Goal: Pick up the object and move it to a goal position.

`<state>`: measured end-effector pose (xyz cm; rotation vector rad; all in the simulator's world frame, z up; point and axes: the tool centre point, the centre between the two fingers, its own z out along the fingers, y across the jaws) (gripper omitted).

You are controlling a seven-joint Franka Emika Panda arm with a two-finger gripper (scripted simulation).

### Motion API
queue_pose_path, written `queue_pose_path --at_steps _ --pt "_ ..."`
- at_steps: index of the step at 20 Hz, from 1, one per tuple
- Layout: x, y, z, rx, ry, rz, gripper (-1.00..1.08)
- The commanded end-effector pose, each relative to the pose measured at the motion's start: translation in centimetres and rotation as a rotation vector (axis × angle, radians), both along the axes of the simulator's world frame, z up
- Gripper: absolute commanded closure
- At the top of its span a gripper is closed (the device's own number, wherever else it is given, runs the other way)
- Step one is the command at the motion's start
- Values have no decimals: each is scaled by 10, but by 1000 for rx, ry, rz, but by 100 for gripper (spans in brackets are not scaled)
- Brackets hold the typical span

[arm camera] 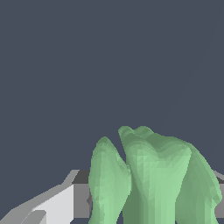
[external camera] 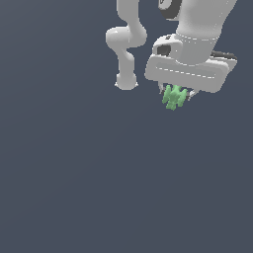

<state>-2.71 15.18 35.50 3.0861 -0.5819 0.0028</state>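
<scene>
Carry step, by the look of it: gripper (external camera: 176, 93) jaws clamped on the light-green knobbly object (external camera: 174, 97), held below the white hand, seemingly clear of any surface; next: steady transit to goal, which isn't visible.

The floor (external camera: 74, 173) is a flat, plain slate-blue surface that fills both views with no seams or markings. The arm's white base (external camera: 126, 81) stands on it towards the exterior view's upper middle. No other thing can be seen resting directly on it.
</scene>
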Motion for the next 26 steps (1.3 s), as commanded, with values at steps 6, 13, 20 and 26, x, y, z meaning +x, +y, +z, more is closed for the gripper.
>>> queue_pose_path --at_steps 6,13,20,26 --pt "-9 27 76 0 1 0 108" --pt "-13 43 122 1 1 0 108" --pt "-13 51 145 1 2 0 108" --pt "-14 54 150 1 2 0 108"
